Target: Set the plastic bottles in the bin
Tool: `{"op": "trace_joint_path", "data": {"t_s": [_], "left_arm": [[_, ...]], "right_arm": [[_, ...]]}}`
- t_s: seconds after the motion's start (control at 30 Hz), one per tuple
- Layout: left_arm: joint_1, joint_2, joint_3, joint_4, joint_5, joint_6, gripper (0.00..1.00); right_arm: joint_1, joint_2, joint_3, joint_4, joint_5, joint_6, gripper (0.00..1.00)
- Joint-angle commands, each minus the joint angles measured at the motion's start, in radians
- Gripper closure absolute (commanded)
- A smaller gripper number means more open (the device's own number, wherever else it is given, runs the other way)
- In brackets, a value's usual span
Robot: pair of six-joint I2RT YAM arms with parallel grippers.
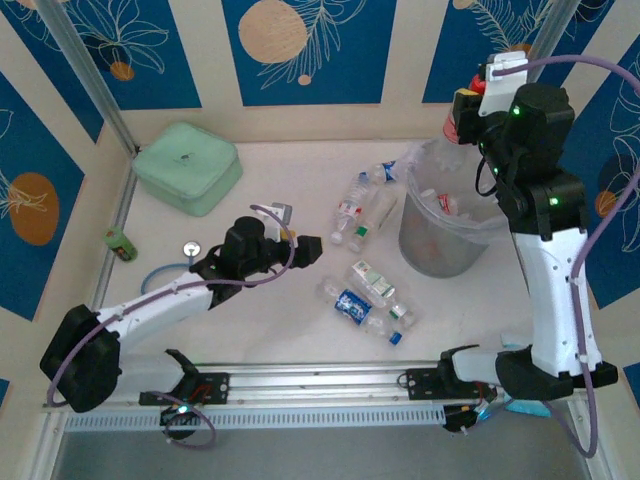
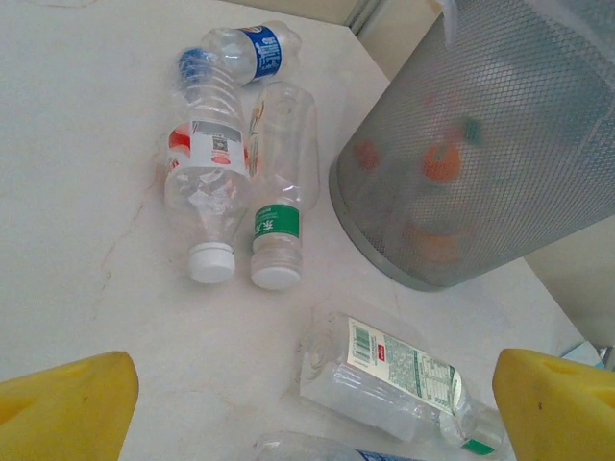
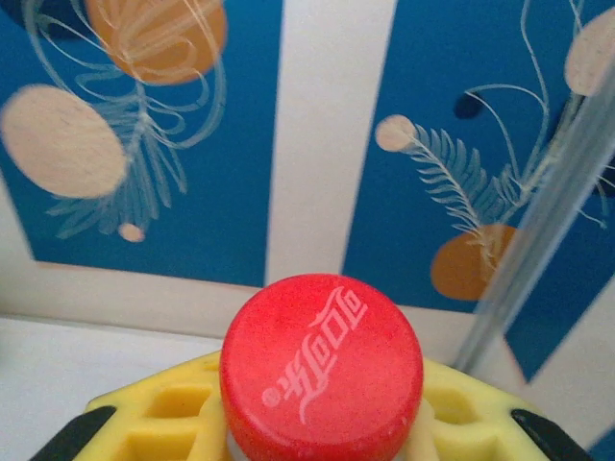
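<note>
Several clear plastic bottles lie on the table left of the bin [image 1: 445, 235]: three near its left side and two in front of it. My left gripper [image 1: 305, 250] hovers open just left of them, nothing between its yellow fingers [image 2: 67, 408]. Ahead of it lie a red-labelled bottle [image 2: 204, 187], a green-labelled one [image 2: 279, 202], a blue-labelled one [image 2: 245, 48] and a nearer bottle [image 2: 394, 375] beside the mesh bin [image 2: 480, 144]. My right gripper [image 1: 470, 105] is raised over the bin's far rim, shut on a bottle with a red cap [image 3: 322, 370].
A mint-green square case [image 1: 187, 165] lies at the back left. A small green can [image 1: 121, 244] stands by the left rail. The bin holds a few bottles with orange and red parts [image 2: 437, 163]. A metal rail [image 1: 320, 385] runs along the near edge.
</note>
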Motion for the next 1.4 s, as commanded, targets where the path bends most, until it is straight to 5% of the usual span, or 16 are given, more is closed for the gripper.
{"op": "trace_joint_path", "data": {"t_s": [0.0,0.47,0.9,1.37], "left_arm": [[0.002,0.004,0.009,0.032,-0.002,-0.015,0.06],[0.002,0.054,0.047,0.022,0.023,-0.003,0.06],[0.002,0.098,0.085,0.024,0.061,-0.013,0.06],[0.002,0.13,0.091,0.047,0.075,-0.037,0.07]], "right_arm": [[-0.017,0.058,-0.021,-0.032,0.086,-0.073,1.0],[-0.135,0.122,-0.167,-0.236,0.018,0.031,1.0],[-0.204,0.137,-0.442,-0.205,-0.098,0.108,1.0],[-0.236,0.227,-0.525,-0.216,-0.187,0.168,1.0]]}}
